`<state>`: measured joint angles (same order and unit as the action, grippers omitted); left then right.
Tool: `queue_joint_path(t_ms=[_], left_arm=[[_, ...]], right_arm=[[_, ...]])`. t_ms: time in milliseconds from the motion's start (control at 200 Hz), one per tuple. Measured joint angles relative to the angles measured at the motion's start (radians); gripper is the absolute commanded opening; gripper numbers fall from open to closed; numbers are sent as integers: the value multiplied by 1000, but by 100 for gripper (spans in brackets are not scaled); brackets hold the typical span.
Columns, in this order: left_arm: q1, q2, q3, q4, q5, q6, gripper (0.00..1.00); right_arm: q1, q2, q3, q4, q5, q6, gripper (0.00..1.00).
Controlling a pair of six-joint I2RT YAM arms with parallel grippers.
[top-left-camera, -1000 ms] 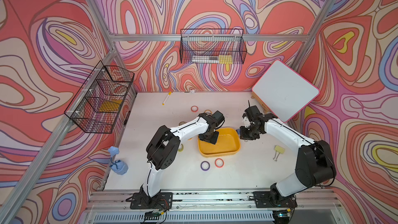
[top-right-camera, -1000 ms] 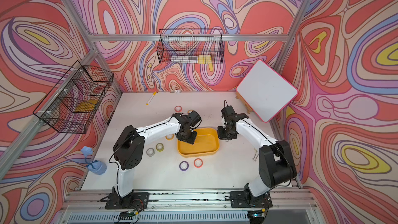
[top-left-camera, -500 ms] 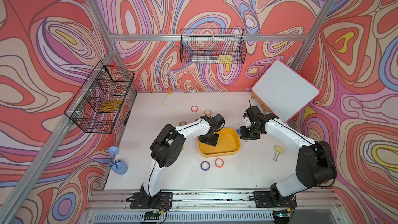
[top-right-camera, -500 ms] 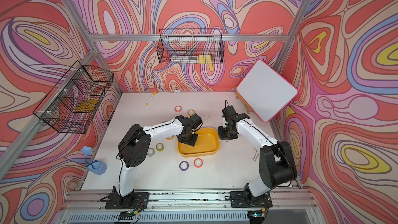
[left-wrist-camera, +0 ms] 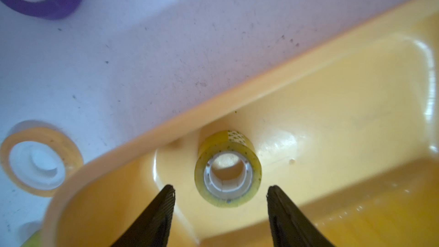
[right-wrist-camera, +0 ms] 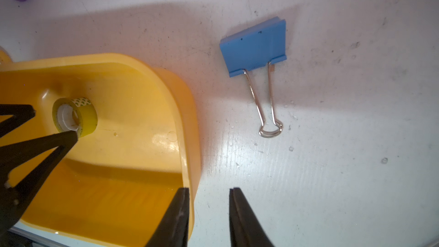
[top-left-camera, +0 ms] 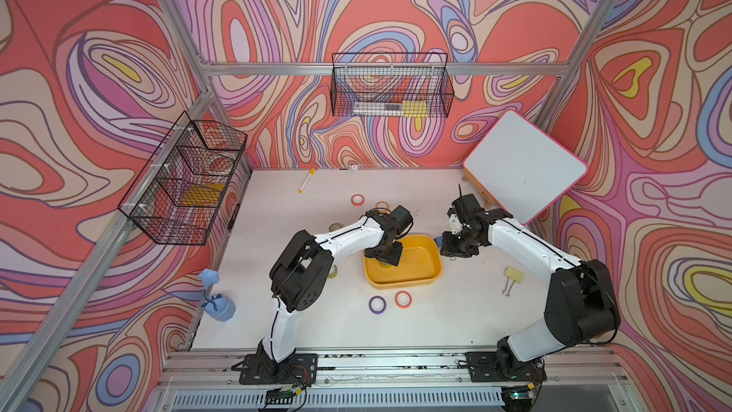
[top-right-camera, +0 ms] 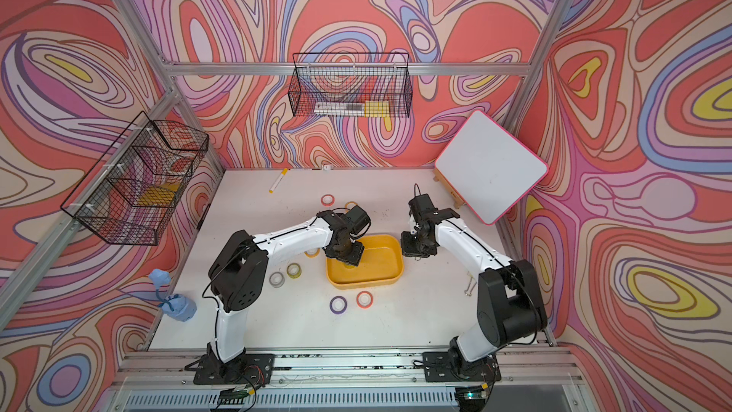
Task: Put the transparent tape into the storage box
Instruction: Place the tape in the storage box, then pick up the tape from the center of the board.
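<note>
**Inspector:** Item one. Where is the transparent tape (right-wrist-camera: 86, 117)?

**Arm:** Inside the storage box (top-left-camera: 408, 283), which sits at centre frame in both top views. The roll rests on the box floor near one corner. The left wrist view shows it clear of both my fingertips.

**Inspector:** Your jaws?

**Arm:** My left gripper (left-wrist-camera: 221, 188) hangs over the roll, jaws spread, nothing between them. My right gripper (right-wrist-camera: 209, 189) hovers beside the box rim. Its jaws are parted and, as far as I can see, grip nothing.

**Inspector:** Outstanding?

**Arm:** I judge this roll placed; both arms are yet to withdraw. A pale roll (top-right-camera: 276, 279) lies on the table left of the box. I cannot tell whether it is transparent too.
</note>
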<state>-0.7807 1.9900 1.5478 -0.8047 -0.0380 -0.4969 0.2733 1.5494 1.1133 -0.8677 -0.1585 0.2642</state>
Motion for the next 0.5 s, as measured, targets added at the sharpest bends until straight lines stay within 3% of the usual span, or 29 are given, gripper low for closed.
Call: queue_joint_path(t_ms=[250,366,501], left_arm=[[6,-212,-24,-61,-89,15,70],[44,-299,-138,-76,-93,17,70],[153,-382,-314,-79,-70,15,69]], right_arm=[[0,-3,0,1,-18,-2,34],[0,-3,0,2,-32,-10,34],[0,-3,0,4,-47,-16,34]])
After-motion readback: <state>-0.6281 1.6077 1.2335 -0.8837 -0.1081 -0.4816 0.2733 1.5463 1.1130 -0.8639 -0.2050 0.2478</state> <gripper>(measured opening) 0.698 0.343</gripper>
